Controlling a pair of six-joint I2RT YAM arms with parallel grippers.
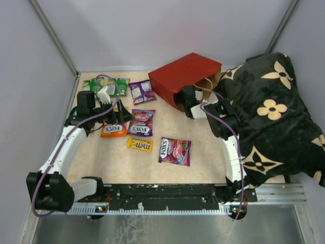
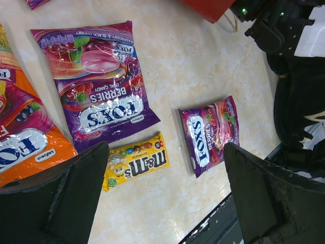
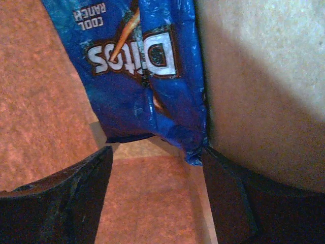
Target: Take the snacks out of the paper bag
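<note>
Paper bag (image 1: pixel 183 75), red outside, on its side, blue Doritos bag (image 3: pixel 147 76) inside

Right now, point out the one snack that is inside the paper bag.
The blue Doritos bag. It alone lies inside the paper bag; every other packet lies out on the table.

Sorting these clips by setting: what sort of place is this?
Likely a robot lab cell: plain grey walls enclose a table, two arms are bolted to a metal rail, and snacks are staged beside a paper bag.
</note>
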